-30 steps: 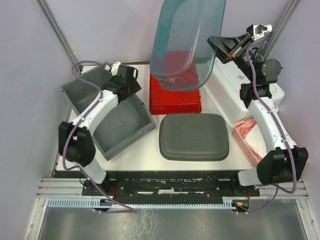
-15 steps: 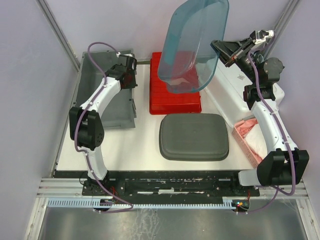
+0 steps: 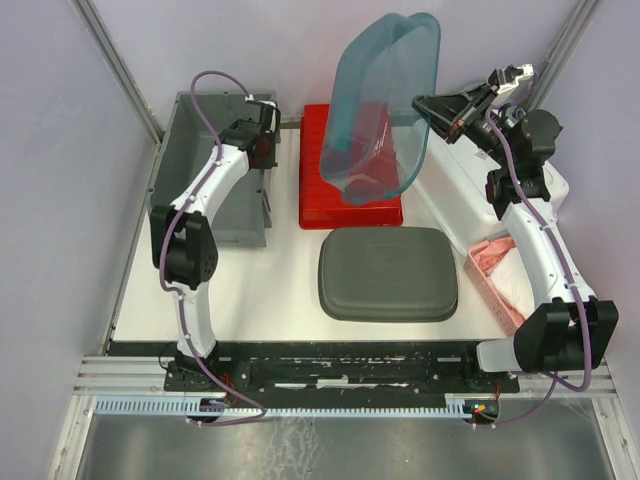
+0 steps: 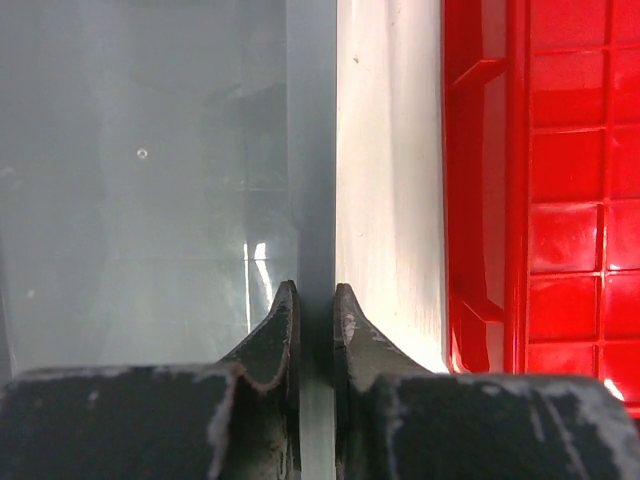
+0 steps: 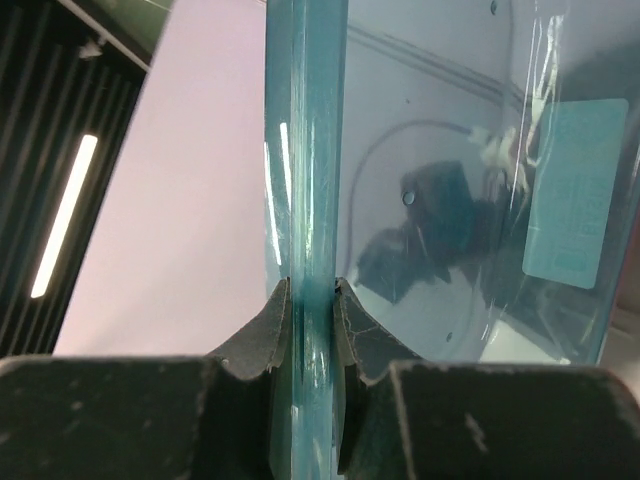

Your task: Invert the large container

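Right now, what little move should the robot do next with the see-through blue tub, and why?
Probably roll the right wrist so the blue tub tips open side down. The right fingers pinch its rim, and it stands on edge over the red tray, so it is not yet upside down.

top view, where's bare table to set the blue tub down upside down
Widest bare table is near-left: grey bin behind it, dark grey lid to its right. A narrow strip runs between grey bin and red lid, likely too tight for the blue tub. The right side is crowded with the white container and pink basket.
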